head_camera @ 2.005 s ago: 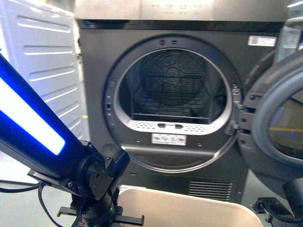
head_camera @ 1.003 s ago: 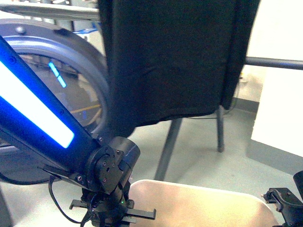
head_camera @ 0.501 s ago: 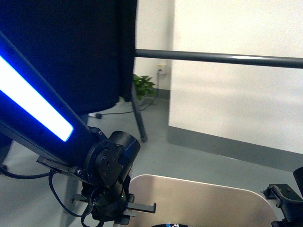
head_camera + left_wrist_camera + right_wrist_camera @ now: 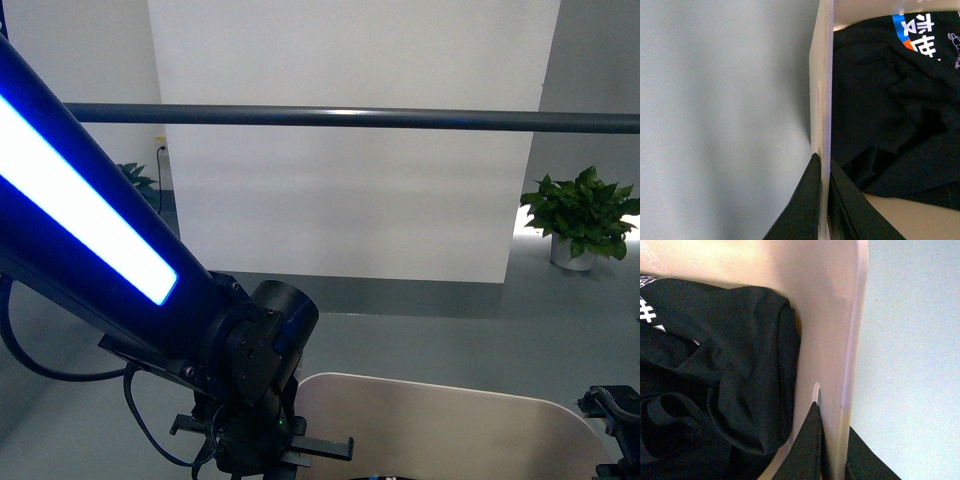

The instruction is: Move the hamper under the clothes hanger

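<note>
At the bottom of the frame, the left hand (image 4: 823, 170) pinches one side wall of the hamper (image 4: 430, 420). The right hand (image 4: 832, 422) pinches the opposite wall. Black clothing (image 4: 890, 110) lies inside. Beyond, the clothes hanger (image 4: 350, 118) bar crosses the upper frame, with a potted plant (image 4: 580, 215) at far right.

A blue-white light strip (image 4: 80, 210) glows along the glossy black left arm (image 4: 70, 275). Screws stud its round joint (image 4: 255, 345); black cables (image 4: 30, 362) trail.

The front camera faces the rack (image 4: 330, 117), tub (image 4: 440, 420) at 6 o'clock; both wrist cameras look closely down its opposite rims.
</note>
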Robot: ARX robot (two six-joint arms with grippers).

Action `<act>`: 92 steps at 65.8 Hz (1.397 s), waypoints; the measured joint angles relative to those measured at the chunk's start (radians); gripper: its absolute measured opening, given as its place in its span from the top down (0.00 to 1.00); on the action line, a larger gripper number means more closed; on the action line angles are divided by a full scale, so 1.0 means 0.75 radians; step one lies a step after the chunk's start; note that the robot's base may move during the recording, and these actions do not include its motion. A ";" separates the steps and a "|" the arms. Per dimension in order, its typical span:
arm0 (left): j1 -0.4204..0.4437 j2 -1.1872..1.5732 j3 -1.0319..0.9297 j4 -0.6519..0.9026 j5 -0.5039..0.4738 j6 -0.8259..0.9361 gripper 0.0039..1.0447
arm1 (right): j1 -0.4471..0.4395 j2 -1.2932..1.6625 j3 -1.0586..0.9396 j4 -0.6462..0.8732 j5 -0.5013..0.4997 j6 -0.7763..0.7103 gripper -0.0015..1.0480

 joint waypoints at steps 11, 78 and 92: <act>0.041 0.000 0.000 0.000 -0.032 0.001 0.96 | 0.041 0.000 0.000 0.000 -0.028 0.002 0.97; 0.034 -0.003 -0.002 0.000 -0.044 0.015 0.81 | 0.034 0.000 0.000 0.000 -0.028 -0.022 0.85; 0.039 -0.009 -0.001 0.000 -0.045 0.020 0.50 | 0.039 -0.002 0.001 0.000 -0.026 -0.048 0.56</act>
